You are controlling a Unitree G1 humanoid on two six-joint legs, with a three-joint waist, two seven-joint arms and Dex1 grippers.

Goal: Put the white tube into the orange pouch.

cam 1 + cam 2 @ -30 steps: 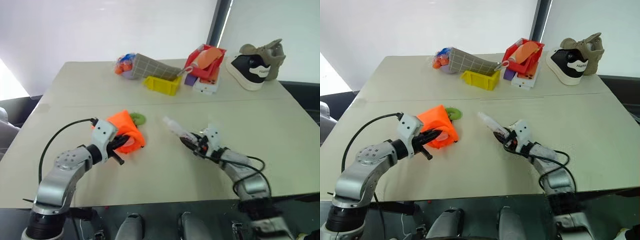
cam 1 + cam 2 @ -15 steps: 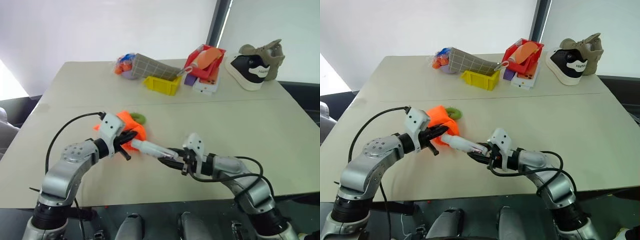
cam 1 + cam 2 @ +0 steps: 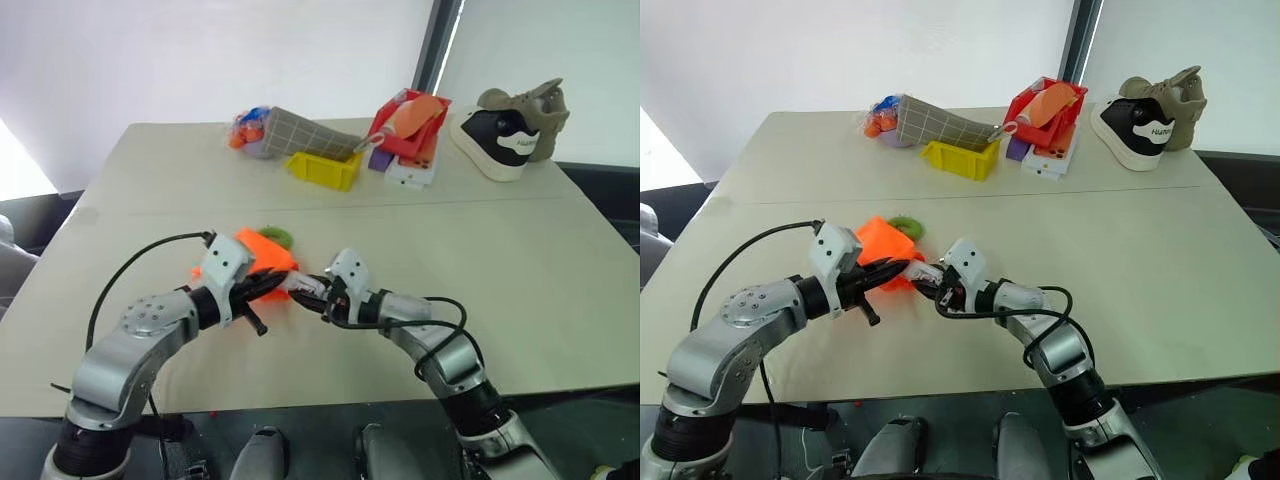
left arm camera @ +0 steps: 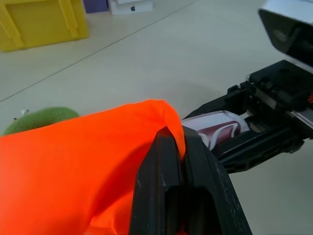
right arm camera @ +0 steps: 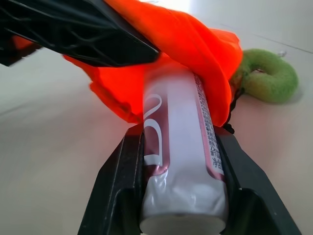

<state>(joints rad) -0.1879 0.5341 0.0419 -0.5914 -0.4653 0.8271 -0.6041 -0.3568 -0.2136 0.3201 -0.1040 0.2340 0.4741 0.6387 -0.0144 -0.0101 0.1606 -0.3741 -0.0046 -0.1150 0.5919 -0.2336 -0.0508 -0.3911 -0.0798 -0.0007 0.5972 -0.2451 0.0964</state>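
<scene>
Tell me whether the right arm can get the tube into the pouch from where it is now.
Probably yes. The right gripper holds the tube with its front end already under the pouch rim, which the left gripper pinches up and open. Nothing blocks the mouth.

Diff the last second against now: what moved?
The right gripper carried the white tube leftward, its front end now inside the orange pouch. The left gripper still pinches the pouch rim. Back-of-table clutter unchanged.
</scene>
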